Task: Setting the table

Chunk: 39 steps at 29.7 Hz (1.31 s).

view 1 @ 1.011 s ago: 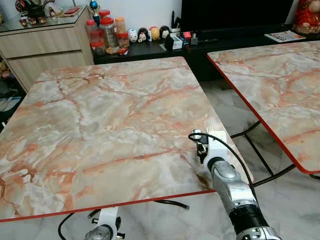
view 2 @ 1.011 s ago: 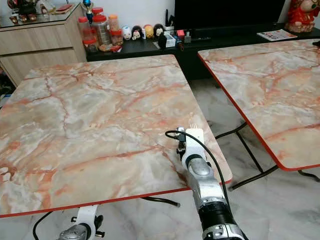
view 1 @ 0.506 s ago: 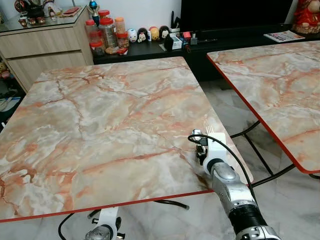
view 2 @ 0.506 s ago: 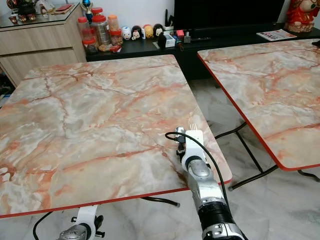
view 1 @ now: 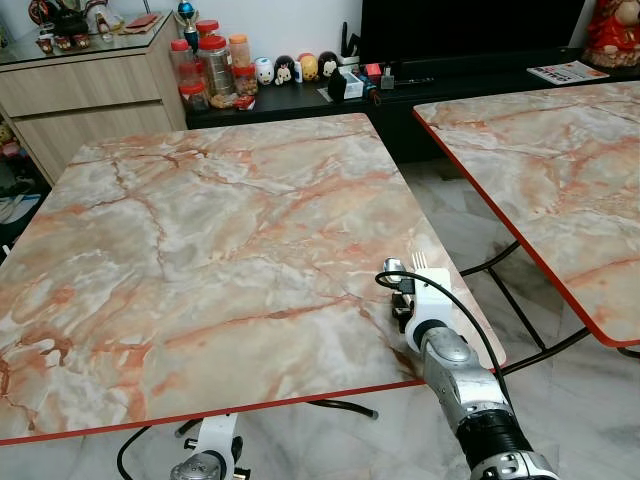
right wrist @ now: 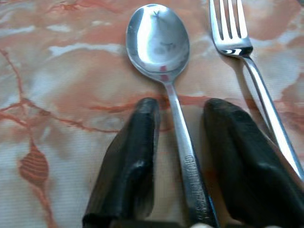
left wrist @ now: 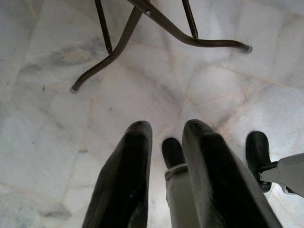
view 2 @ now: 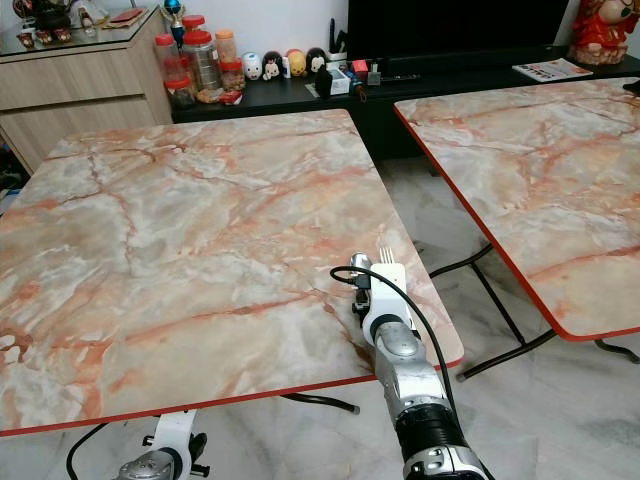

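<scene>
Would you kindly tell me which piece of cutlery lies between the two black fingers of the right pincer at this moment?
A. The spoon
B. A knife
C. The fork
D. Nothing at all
A: in the right wrist view the spoon has its handle running between the fingers of the right pincer, while the fork lies beside it on the marble table, outside one finger.

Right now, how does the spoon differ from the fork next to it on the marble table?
The spoon ends in a rounded bowl; the fork ends in four tines. The spoon's handle runs between the right pincer's open fingers, while the fork's handle passes outside one finger. Lettering is stamped on the spoon's handle; none is seen on the fork's. Both are shiny metal, lying side by side on the table.
</scene>
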Tool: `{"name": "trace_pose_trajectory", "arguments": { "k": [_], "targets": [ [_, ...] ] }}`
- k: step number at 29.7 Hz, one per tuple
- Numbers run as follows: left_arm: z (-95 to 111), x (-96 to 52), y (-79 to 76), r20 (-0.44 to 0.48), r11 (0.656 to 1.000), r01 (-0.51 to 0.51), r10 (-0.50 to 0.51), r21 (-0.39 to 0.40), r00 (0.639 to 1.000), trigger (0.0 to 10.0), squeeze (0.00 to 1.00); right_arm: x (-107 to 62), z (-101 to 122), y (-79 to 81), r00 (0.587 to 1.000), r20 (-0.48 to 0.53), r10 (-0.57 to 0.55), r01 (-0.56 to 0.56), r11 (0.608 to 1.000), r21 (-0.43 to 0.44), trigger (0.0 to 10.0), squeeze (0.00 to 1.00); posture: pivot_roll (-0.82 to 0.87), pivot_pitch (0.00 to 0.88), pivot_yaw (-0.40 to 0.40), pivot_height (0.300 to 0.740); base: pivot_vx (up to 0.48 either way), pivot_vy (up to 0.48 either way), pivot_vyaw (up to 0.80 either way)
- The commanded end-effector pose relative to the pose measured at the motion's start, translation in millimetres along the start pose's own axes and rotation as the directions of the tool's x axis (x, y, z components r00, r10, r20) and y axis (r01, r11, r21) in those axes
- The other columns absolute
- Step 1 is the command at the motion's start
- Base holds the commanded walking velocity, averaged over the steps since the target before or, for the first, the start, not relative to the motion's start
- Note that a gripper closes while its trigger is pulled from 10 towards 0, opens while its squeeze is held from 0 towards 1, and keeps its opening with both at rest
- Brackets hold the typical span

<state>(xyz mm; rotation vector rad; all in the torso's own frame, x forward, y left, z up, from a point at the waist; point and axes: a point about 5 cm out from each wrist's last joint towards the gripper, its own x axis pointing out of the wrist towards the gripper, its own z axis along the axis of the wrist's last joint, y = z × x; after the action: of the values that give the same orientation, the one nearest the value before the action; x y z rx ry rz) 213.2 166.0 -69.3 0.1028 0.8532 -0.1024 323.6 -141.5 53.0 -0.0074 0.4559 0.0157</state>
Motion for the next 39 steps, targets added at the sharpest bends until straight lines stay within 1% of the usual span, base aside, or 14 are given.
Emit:
{"name": "trace_pose_trajectory", "arguments": {
  "k": [1, 21, 24, 25, 26, 27, 28, 30, 31, 34, 36, 37, 38, 39],
  "targets": [
    [1.1, 0.4, 0.7, -0.006, 1.000, 0.003, -0.003, -0.005, 1.000, 10.0, 0.00, 1.2, -0.4, 4.5, 1.000, -0.011, 0.018, -0.018, 1.000, 0.011, 0.0, 0.00, -0.02, 0.000, 0.033, 0.740, 0.000, 0.000, 0.00],
    [-1.2, 0.2, -0.2, -0.020, 1.000, 0.006, -0.006, 0.005, 1.000, 10.0, 0.00, 1.5, 1.1, 8.6, 0.999, 0.005, 0.043, -0.043, 0.999, 0.013, 0.0, 0.00, -0.02, 0.000, 0.033, 0.740, 0.000, 0.000, 0.00],
    [-0.6, 0.1, 0.5, -0.013, 1.000, -0.007, 0.007, 0.012, 1.000, 10.0, 0.00, 1.0, 7.9, 14.4, 0.995, 0.060, 0.078, -0.080, 0.996, 0.030, 0.0, 0.00, -0.02, 0.000, 0.032, 0.740, 0.000, 0.000, 0.00],
    [0.3, 0.1, 2.3, -0.005, 1.000, -0.025, 0.025, 0.016, 1.000, 10.0, 0.00, -0.7, 17.8, 18.2, 0.985, 0.138, 0.100, -0.106, 0.994, 0.040, 0.0, 0.00, -0.02, 0.000, 0.032, 0.740, 0.000, 0.000, 0.00],
    [0.3, 0.1, 2.3, -0.005, 1.000, -0.025, 0.025, 0.016, 1.000, 10.0, 0.00, -0.7, 17.8, 18.2, 0.985, 0.138, 0.100, -0.106, 0.994, 0.040, 0.0, 0.00, -0.02, 0.000, 0.032, 0.740, 0.000, 0.000, 0.00],
    [0.9, 0.1, 3.4, -0.001, 0.999, -0.035, 0.035, 0.015, 0.999, 10.0, 0.00, -2.4, 25.4, 20.9, 0.974, 0.196, 0.117, -0.126, 0.991, 0.035, 0.0, 0.00, -0.02, 0.000, 0.032, 0.740, 0.000, 0.000, 0.00],
    [1.7, 0.0, 4.9, 0.004, 0.999, -0.047, 0.047, 0.014, 0.999, 10.0, 0.00, -5.8, 36.1, 24.7, 0.952, 0.276, 0.136, -0.149, 0.989, 0.025, 9.4, 0.00, -0.02, 0.000, 0.033, 0.740, 0.000, 0.000, 0.00],
    [1.9, 0.0, 5.3, 0.006, 0.999, -0.050, 0.049, 0.014, 0.999, 10.0, 0.00, -7.1, 39.4, 26.0, 0.944, 0.299, 0.139, -0.153, 0.988, 0.022, 9.4, 0.00, -0.02, 0.000, 0.033, 0.740, 0.000, 0.000, 0.00],
    [2.0, 0.0, 5.4, 0.006, 0.999, -0.051, 0.051, 0.015, 0.999, 10.0, 0.00, -7.7, 41.0, 26.5, 0.940, 0.311, 0.140, -0.154, 0.988, 0.022, 10.0, 0.00, -0.02, 0.000, 0.033, 0.740, 0.000, 0.000, 0.00],
    [2.9, 0.0, 6.2, 0.014, 0.998, -0.061, 0.061, 0.001, 0.998, 10.0, 0.00, -10.8, 49.4, 24.6, 0.913, 0.388, 0.125, -0.149, 0.988, 0.033, 10.0, 0.00, -0.02, 0.000, 0.031, 0.740, 0.000, 0.000, 0.00],
    [3.4, -0.1, 6.7, 0.020, 0.998, -0.065, 0.066, -0.006, 0.998, 10.0, 0.00, -12.1, 51.2, 22.9, 0.904, 0.413, 0.113, -0.146, 0.988, 0.050, 10.0, 0.00, -0.02, 0.000, 0.030, 0.740, 0.000, 0.000, 0.00],
    [3.8, -0.2, 7.2, 0.025, 0.998, -0.068, 0.068, -0.016, 0.997, 10.0, 0.00, -14.4, 53.7, 21.8, 0.889, 0.445, 0.107, -0.142, 0.989, 0.045, 10.0, 0.00, -0.02, 0.000, 0.031, 0.740, 0.000, 0.000, 0.00],
    [3.8, -0.2, 7.2, 0.025, 0.998, -0.068, 0.068, -0.016, 0.997, 10.0, 0.00, -14.4, 53.7, 21.8, 0.889, 0.445, 0.107, -0.142, 0.989, 0.045, 10.0, 0.00, -0.02, 0.000, 0.031, 0.740, 0.000, 0.000, 0.00],
    [4.0, -0.3, 7.8, 0.029, 0.997, -0.072, 0.073, -0.017, 0.997, 10.0, 0.00, -17.1, 56.1, 22.7, 0.870, 0.479, 0.119, -0.145, 0.989, 0.018, 10.0, 0.00, -0.02, 0.000, 0.031, 0.740, 0.000, 0.000, 0.00]
  ]
}}
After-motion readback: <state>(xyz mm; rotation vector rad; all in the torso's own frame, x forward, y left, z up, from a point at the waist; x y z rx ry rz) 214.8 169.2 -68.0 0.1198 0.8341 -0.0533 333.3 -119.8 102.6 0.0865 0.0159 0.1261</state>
